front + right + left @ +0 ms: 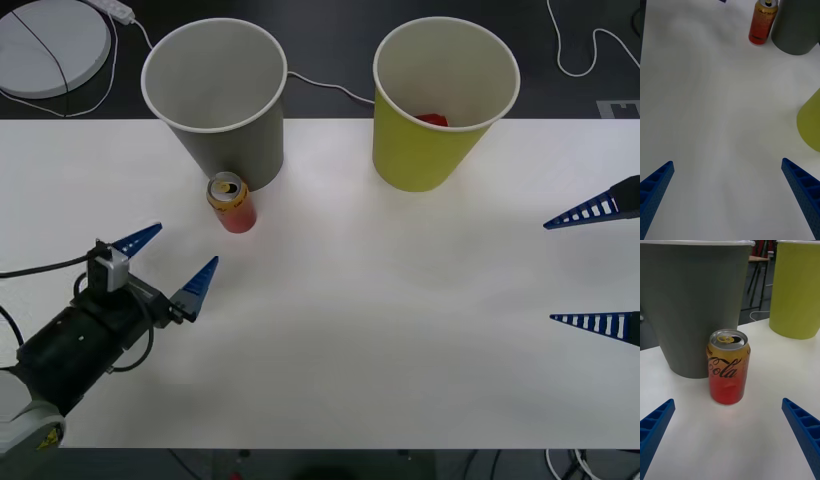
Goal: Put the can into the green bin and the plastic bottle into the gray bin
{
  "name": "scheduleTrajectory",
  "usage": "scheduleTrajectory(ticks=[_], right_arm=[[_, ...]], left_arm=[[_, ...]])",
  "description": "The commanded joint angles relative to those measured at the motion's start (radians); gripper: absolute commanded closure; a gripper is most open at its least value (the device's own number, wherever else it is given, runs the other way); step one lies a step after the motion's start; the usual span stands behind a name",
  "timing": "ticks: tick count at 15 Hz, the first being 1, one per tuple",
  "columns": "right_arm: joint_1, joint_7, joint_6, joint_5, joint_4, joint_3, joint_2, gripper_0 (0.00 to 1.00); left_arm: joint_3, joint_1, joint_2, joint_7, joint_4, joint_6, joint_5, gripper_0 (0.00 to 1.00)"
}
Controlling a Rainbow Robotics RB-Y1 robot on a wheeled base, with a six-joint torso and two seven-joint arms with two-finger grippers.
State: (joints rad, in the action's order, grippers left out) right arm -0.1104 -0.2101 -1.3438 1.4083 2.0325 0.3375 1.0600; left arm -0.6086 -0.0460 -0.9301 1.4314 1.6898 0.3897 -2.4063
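Worktop (400, 330) carries gray bin (215, 95) and green bin (440, 105), both upright. Can (231, 203) upright, long axis vertical, tab up, just beside gray bin base. Left end effector (168, 262) low, aimed at can, fingers spread, empty. Right end effector (595, 270) at right edge, spread, empty.

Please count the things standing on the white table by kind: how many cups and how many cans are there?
Cups: 2 (the gray bin and the green bin)
Cans: 1 (the can, upright in front of the gray one)
Total: 3
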Motion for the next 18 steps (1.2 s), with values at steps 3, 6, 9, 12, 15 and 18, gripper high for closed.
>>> scheduleTrajectory(ticks=[3,6,9,12,15,18], right_arm=[[0.0,0.0,0.0,0.0,0.0,0.0,0.0,0.0],[0.0,0.0,0.0,0.0,0.0,0.0,0.0,0.0],[0.0,0.0,0.0,0.0,0.0,0.0,0.0,0.0],[0.0,0.0,0.0,0.0,0.0,0.0,0.0,0.0],[0.0,0.0,0.0,0.0,0.0,0.0,0.0,0.0],[0.0,0.0,0.0,0.0,0.0,0.0,0.0,0.0]], left_arm=[[-0.02,0.064,0.077,-0.02,-0.096,0.006,-0.008,0.0],[-0.039,0.106,0.096,-0.02,-0.137,0.008,-0.007,0.0],[-0.042,0.13,0.132,-0.02,-0.167,0.006,-0.008,0.0],[-0.042,0.155,0.18,-0.034,-0.203,0.006,-0.011,0.0],[-0.042,0.176,0.206,-0.042,-0.228,0.005,-0.013,0.0],[-0.063,0.215,0.231,-0.042,-0.272,0.006,-0.011,0.0]])
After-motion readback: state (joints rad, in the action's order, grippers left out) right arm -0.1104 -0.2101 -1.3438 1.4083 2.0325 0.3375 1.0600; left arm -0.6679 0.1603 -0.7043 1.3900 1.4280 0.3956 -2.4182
